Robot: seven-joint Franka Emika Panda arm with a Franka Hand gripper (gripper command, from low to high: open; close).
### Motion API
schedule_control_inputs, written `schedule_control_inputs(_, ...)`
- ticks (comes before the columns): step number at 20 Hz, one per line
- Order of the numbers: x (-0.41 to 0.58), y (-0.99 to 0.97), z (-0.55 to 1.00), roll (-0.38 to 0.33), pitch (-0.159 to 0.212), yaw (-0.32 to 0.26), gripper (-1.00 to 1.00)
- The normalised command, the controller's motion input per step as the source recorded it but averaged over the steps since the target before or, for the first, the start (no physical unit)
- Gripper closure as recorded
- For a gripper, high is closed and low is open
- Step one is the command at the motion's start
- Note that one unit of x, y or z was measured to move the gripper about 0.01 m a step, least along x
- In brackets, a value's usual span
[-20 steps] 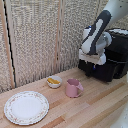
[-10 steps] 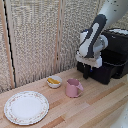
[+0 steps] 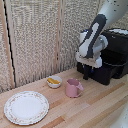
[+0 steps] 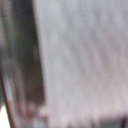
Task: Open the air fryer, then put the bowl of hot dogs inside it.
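The black air fryer [image 3: 111, 55] stands at the exterior view's right. Its drawer [image 3: 114, 70] juts well out at the front. My gripper [image 3: 86, 74] hangs at the drawer front, dark fingers opening at the handle, which they mostly hide. The small cream bowl [image 3: 54, 82] with yellow-orange hot dogs [image 3: 52, 80] sits on the table to the exterior view's left of the gripper, apart from it. The wrist view is a blur of grey surface with a dark vertical band and shows nothing clearly.
A pink cup [image 3: 74, 88] stands between the bowl and the fryer, close below the gripper. A large patterned-rim plate [image 3: 26, 106] lies at the front of the exterior view's left. A ribbed curtain wall [image 3: 40, 35] runs behind the wooden table [image 3: 95, 107].
The arm and gripper have shifted slightly toward the exterior view's left, away from the fryer body. Bowl, cup and plate have not moved.
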Motion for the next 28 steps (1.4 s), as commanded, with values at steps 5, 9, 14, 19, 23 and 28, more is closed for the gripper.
schedule_control_inputs(5, 0.051, 0.22, 0.83, 0.075, 0.071, 0.000, -1.00)
schedule_control_inputs(9, 0.226, 0.28, 0.87, 0.083, 0.076, 0.023, -1.00)
schedule_control_inputs(14, 0.362, 0.44, 0.58, 0.166, 0.134, 0.113, -1.00)
schedule_control_inputs(19, 0.335, 0.49, 0.35, 0.250, 0.108, 0.109, -1.00)
schedule_control_inputs(23, 0.310, 0.44, 0.24, 0.300, 0.066, 0.107, -1.00)
schedule_control_inputs(28, 0.238, 0.32, 0.07, 0.303, 0.007, 0.142, -1.00)
